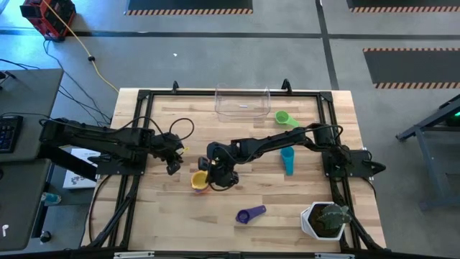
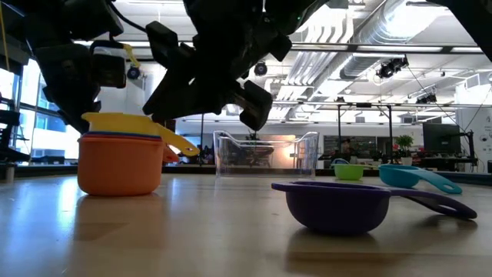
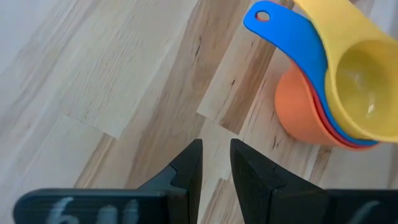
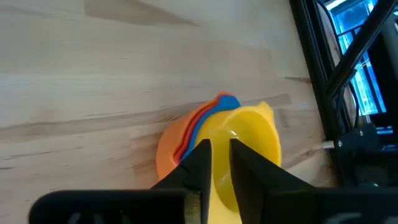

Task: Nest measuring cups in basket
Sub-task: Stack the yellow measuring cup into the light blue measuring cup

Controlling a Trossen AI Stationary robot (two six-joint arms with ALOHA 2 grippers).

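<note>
A nested stack (image 1: 200,180) stands on the table: an orange-red cup at the bottom, a blue one in it, a yellow one on top (image 2: 119,123). My right gripper (image 4: 219,146) reaches across from the right and hovers just over the yellow cup's handle (image 2: 181,143), fingers nearly together. My left gripper (image 3: 216,146) waits open to the left of the stack (image 3: 336,81), above bare wood. The purple cup (image 1: 251,214), the teal cup (image 1: 288,160) and the green cup (image 1: 285,119) lie apart on the table. The clear basket (image 1: 242,102) sits at the far edge. No pink cup shows. My right gripper comes slanting down from the right onto the yellow cup's handle (image 4: 219,186), which runs under and between the fingers. I cannot tell whether the fingers touch it. The cup itself sits nested in the stack on the table.
A white pot with a green plant (image 1: 325,219) stands at the near right corner. Black frame rails (image 1: 136,144) run along the table's sides. Bare wood lies between the stack and the basket (image 2: 265,154).
</note>
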